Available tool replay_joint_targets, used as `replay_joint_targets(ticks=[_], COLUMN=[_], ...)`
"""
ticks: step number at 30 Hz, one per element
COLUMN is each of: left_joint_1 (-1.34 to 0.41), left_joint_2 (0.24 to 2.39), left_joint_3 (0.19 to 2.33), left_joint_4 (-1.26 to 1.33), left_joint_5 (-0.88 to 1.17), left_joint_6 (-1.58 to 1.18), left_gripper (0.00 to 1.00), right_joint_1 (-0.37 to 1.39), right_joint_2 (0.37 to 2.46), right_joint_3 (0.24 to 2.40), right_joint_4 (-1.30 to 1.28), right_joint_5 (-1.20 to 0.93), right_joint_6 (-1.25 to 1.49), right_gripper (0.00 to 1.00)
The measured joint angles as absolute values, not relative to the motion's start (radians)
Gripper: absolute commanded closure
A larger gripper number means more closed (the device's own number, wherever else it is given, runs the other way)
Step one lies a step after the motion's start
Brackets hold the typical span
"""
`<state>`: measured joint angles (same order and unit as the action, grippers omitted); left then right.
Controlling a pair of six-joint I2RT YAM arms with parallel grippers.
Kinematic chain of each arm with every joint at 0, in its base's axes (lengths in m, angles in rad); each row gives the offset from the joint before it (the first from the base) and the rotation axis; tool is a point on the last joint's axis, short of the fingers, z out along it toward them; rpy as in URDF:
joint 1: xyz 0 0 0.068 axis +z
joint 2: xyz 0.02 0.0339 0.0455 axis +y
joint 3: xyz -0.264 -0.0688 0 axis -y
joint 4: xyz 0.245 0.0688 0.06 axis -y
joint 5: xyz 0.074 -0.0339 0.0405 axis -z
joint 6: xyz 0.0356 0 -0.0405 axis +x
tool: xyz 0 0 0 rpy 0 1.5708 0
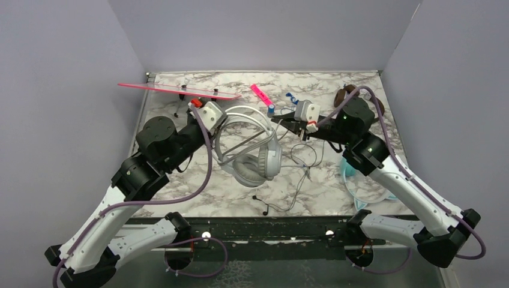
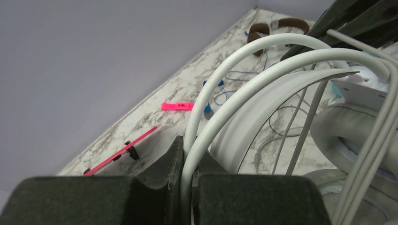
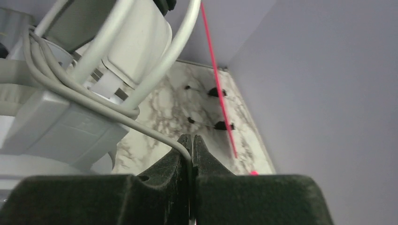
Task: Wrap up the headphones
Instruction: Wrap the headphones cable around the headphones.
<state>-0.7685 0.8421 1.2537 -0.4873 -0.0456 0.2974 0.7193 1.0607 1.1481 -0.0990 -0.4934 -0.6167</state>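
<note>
The white-grey headphones (image 1: 258,159) are held up above mid-table, headband toward the back. My left gripper (image 1: 223,123) is shut on the white headband hoops (image 2: 190,159), which arch away over the wide band (image 2: 263,108). My right gripper (image 1: 277,120) is shut on the thin grey cord (image 3: 141,126), which runs from my jaws to several loops wound round the headphones' cup yoke (image 3: 70,122). The teal headphones (image 1: 354,180) lie partly hidden under my right arm. The brown headphones (image 1: 343,95) sit at the back right and also show in the left wrist view (image 2: 281,26).
A pink strip on small black stands (image 1: 180,90) spans the back left. A pink marker (image 1: 260,94) and small blue items (image 1: 292,97) lie at the back centre. Loose cord with a dark plug (image 1: 264,210) trails near the front edge. Grey walls enclose three sides.
</note>
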Motion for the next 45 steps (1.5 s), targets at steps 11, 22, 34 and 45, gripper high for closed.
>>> replay_joint_targets(ticks=[11,22,34,45], left_joint_1=[-0.761,-0.775,-0.775,-0.775], left_joint_2=[0.845,0.883,0.987,1.154], left_joint_3=[1.214,1.164,1.274,1.447], left_joint_4=[-0.329,-0.012,0.123,0.212], left_joint_5=[0.084,-0.078,-0.360,-0.516], left_joint_6=[0.076,-0.327,-0.485,-0.469], left_gripper=[1.00,1.00,1.00,1.00], right_joint_1=[0.594,0.573,0.585,0.691], right_joint_2=[1.295,1.457,1.600,1.644], right_joint_3=[1.211,1.088,1.018,0.839], right_joint_4=[0.144,0.537,0.813,1.032], right_joint_5=[-1.005,-0.900,-0.682,-0.550], right_joint_6=[-0.109,0.457,0.776,0.811], right_gripper=[0.92,0.87,0.86,0.87])
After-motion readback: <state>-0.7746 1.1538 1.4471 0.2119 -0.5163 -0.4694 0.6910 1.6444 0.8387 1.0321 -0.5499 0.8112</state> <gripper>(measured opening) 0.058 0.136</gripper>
